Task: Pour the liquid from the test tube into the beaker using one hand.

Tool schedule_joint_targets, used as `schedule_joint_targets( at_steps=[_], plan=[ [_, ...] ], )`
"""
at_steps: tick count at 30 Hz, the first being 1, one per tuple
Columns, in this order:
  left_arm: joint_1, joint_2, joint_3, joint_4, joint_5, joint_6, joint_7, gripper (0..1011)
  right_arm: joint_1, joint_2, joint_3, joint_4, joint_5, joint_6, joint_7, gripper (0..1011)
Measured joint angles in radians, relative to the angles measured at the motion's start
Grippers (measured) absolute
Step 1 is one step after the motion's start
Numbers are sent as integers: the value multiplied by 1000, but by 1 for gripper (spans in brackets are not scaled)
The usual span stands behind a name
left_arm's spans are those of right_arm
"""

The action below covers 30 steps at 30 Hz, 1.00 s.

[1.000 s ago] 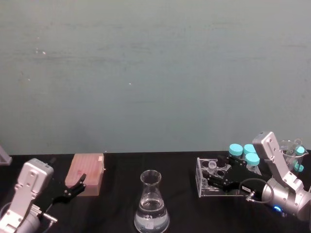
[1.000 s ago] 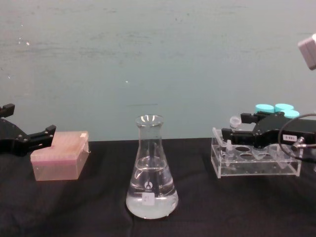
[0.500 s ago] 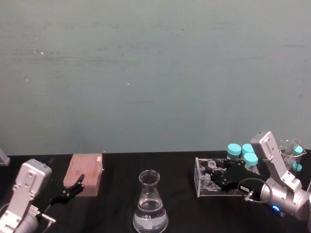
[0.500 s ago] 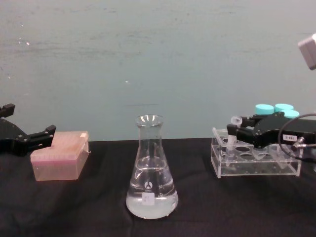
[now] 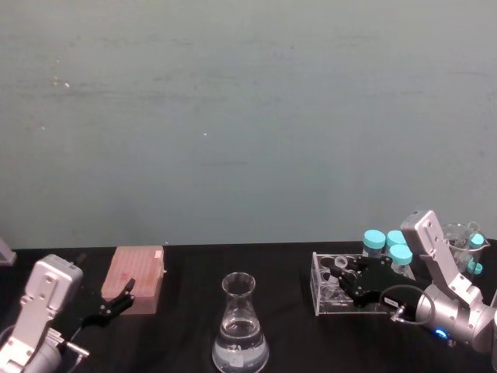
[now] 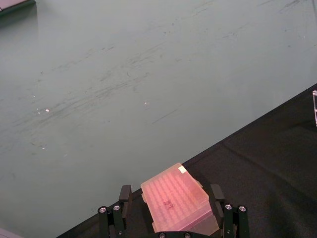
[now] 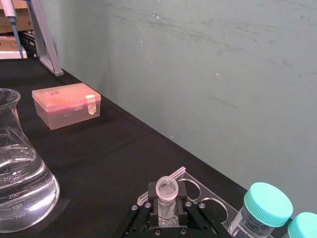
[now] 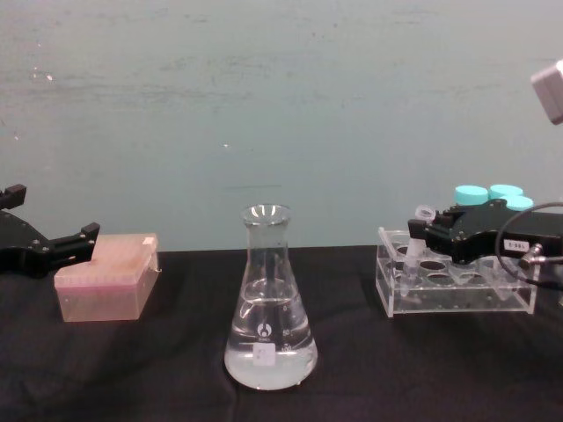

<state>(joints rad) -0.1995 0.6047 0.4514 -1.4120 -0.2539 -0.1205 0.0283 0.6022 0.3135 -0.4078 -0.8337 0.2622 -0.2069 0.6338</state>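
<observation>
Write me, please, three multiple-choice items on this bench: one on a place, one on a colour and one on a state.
1. Where does the conical flask stand?
A. Between the pink box and the clear tube rack
B. Inside the rack
C. On top of the box

2. What colour are the screw caps behind the rack?
A. Red
B. Teal
C. Yellow

3. What is the right gripper doing?
A. Hanging open above the flask
B. Gripping the box
C. Shut on the small test tube at the rack

Answers: A, since the chest view shows the flask on the black cloth with the box to one side and the rack to the other; B, since the caps are plainly teal; C, since the right wrist view shows the tube clamped between its fingers. The left gripper rests open by the pink box.
</observation>
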Motion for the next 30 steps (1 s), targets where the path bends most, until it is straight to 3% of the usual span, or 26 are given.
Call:
schedule_joint_targets(
  at_steps=[12, 30],
  plan=[
    [0, 0, 0, 0, 0, 0, 0, 1000, 0, 0, 0, 0, 0, 0, 0, 201],
    [0, 0, 0, 0, 0, 0, 0, 1000, -10, 15, 6, -57, 0, 3, -2, 202]
  ],
)
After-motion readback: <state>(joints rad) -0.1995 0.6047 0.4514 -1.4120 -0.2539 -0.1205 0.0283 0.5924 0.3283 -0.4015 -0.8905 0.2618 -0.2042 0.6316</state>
